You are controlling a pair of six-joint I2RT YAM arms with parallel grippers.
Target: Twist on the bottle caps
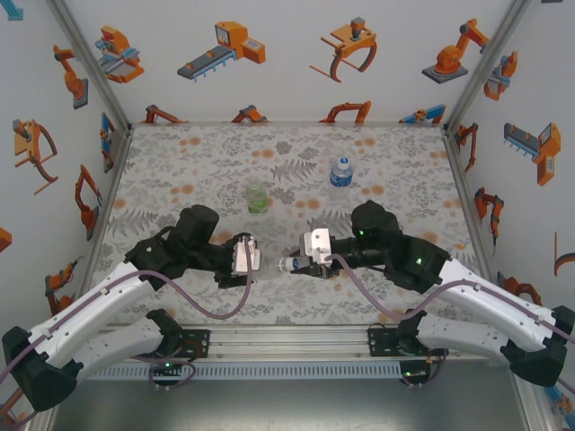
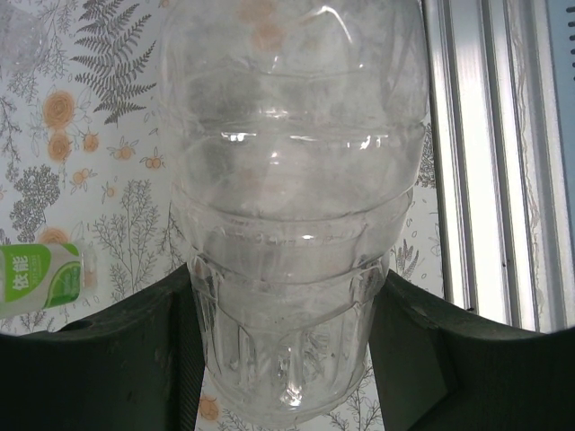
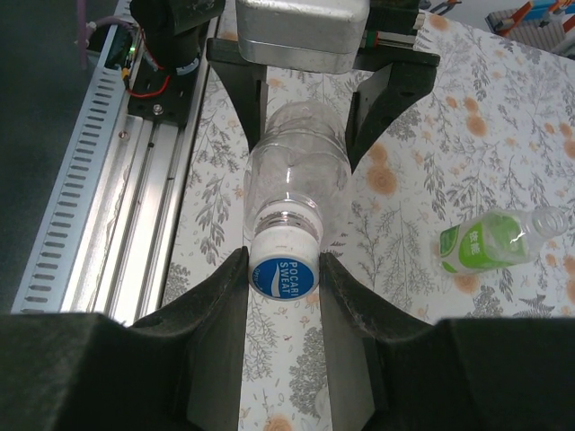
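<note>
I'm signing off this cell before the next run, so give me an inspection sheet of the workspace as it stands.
Surface: fern-and-flower printed table cover, lying flat.
Job's things: colourless bottle held level between both arms, blue-and-white cap at its neck; green-labelled bottle on its side; blue-labelled bottle upright, farther back.
Clutter: nothing seen.
Grippers: left pincer shut on the colourless bottle's base end; right pincer shut on the cap.
Cables: purple cable looping along each arm, off the bottles.
Surroundings: white walls printed with orange robots; aluminium rail at the near edge.
</note>
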